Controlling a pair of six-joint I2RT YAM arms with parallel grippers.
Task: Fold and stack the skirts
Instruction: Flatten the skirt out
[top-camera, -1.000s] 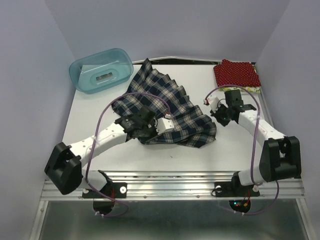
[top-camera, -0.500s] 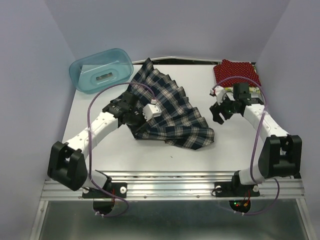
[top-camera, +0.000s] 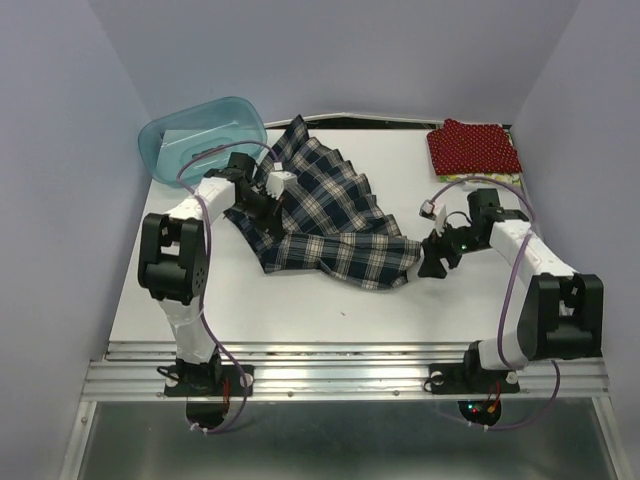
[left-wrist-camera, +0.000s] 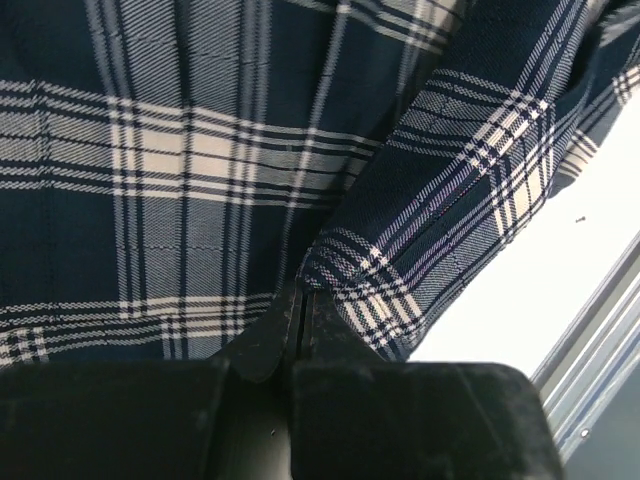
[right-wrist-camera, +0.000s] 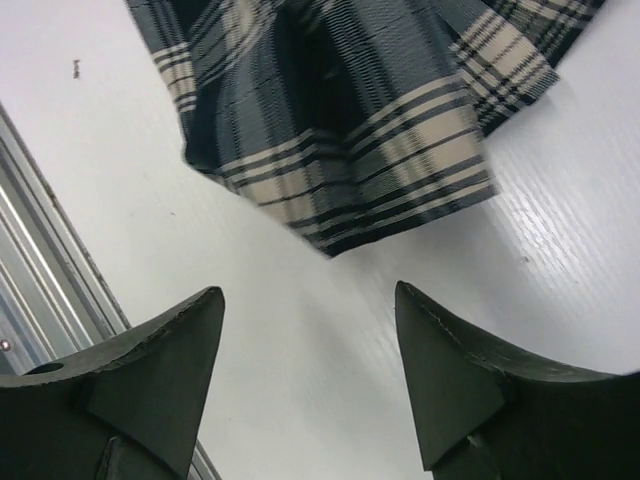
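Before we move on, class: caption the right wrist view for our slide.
Open right gripper over the white table, jaws aimed at a corner of the plaid skirt.

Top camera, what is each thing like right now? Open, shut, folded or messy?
plaid skirt, lying rumpled and fanned out, not neatly folded.
red skirt, folded flat at the far right corner.
teal tub, upright, open on top.
left gripper, shut on the plaid skirt.
right gripper, open, holding nothing, near the plaid skirt's hem.
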